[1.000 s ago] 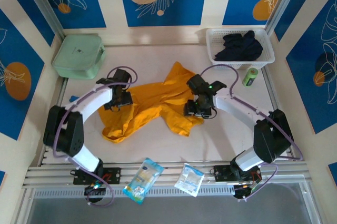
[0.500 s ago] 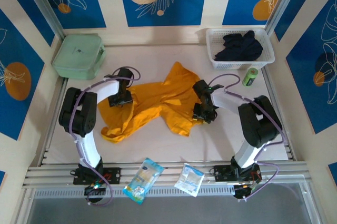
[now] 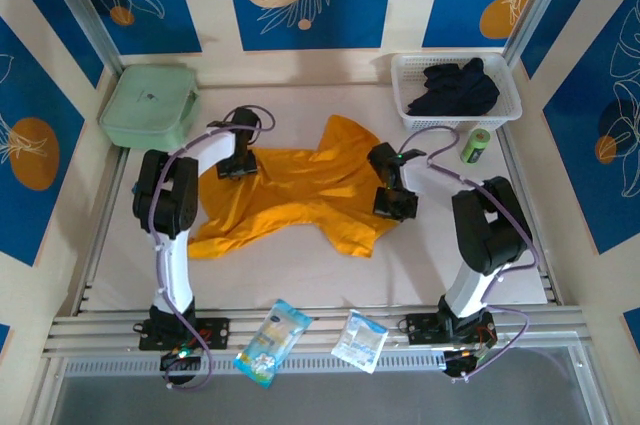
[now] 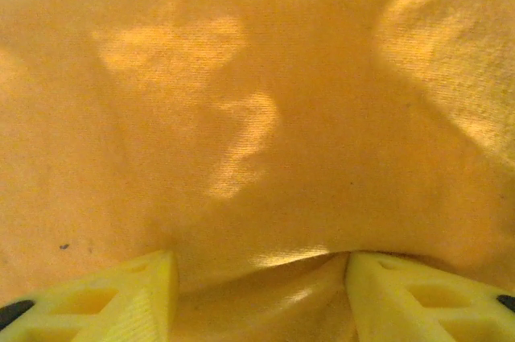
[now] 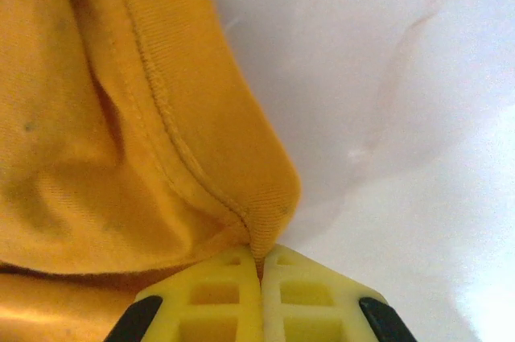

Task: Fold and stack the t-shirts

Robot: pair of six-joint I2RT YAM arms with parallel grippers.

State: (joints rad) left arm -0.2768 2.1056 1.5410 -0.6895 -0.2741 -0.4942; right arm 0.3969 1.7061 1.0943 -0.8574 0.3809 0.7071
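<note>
The bright orange-yellow t-shirt (image 3: 300,190) lies spread across the middle of the table, stretched between both arms. My left gripper (image 3: 238,160) sits on its upper left corner. In the left wrist view the yellow fingers (image 4: 121,302) stand about half open, with a fold of the t-shirt (image 4: 257,117) lying between them. My right gripper (image 3: 393,203) is at the shirt's right edge. In the right wrist view the right gripper (image 5: 261,265) is shut on a hemmed corner of the t-shirt (image 5: 121,157), just above the white table.
A white basket (image 3: 505,110) at the back right holds dark navy clothes (image 3: 455,87). A green can (image 3: 475,145) stands in front of it. The mint-green zip case (image 3: 150,105) lies at the back left. Two snack packets (image 3: 272,341) lie at the front edge.
Both grippers moved apart, the left toward the back and the right outward. The crumpled shirt was pulled out flatter and wider across the table.
</note>
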